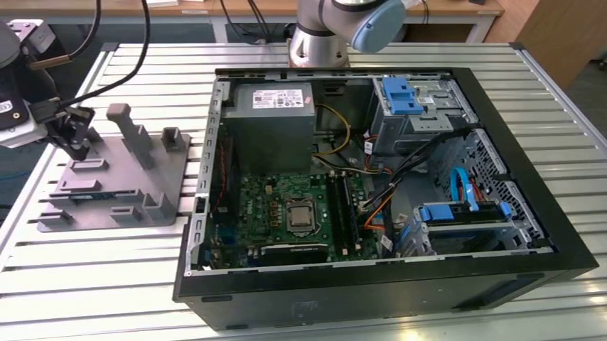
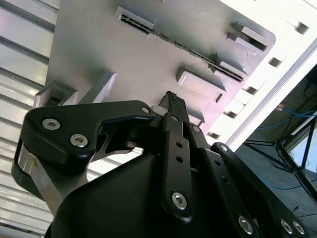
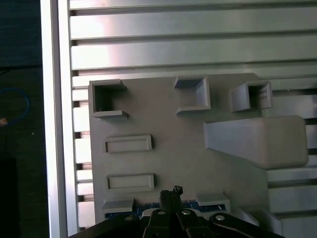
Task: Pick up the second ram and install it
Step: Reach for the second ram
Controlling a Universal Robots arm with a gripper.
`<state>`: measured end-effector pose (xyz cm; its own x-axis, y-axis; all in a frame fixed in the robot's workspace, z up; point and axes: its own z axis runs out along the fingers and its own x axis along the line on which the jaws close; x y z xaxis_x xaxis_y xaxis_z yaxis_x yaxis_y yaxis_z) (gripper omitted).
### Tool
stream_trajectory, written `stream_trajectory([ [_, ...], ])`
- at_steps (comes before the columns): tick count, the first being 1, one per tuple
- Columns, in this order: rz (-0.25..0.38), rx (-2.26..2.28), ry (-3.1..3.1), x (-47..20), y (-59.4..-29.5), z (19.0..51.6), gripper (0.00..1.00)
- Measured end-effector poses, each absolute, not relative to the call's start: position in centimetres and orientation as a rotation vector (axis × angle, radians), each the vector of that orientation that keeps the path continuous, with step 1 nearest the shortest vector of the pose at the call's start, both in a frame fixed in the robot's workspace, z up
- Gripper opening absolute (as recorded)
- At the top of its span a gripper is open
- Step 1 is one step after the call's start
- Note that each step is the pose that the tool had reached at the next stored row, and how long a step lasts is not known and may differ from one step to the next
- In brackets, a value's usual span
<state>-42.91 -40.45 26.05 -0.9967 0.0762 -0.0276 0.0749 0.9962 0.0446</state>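
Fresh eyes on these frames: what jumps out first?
The open black PC case dominates the middle of the exterior view, its green motherboard exposed. At the exterior view's left, the gripper hangs over the grey holder plate. It is close above the second ram, a blue-green strip between the plate's pegs in the first wrist view.

Second ram (image 1: 95,190): one long, narrow, thin stick of blue-green circuit board, not installed. It is seated low in the grey holder plate (image 1: 119,174) on the table (image 1: 95,270), at the exterior view's left and well apart from the open computer case (image 1: 379,298). Only a slim blue-green strip of it shows between the plate's raised grey blocks; the first wrist view shows the same blue edge (image 3: 147,204), and whether it lies flat or stands on edge cannot be told.
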Motion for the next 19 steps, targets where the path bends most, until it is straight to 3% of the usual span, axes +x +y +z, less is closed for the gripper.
stream_trajectory([
  [11, 0.065, 0.118, 3.109, -43.4, -41.9, 25.1, 0.10],
  [15, 0.007, 0.115, 3.109, -43.4, -42.2, 25.0, 0.10],
  [19, 0.005, 0.113, 3.109, -43.4, -42.3, 24.3, 0.10],
])
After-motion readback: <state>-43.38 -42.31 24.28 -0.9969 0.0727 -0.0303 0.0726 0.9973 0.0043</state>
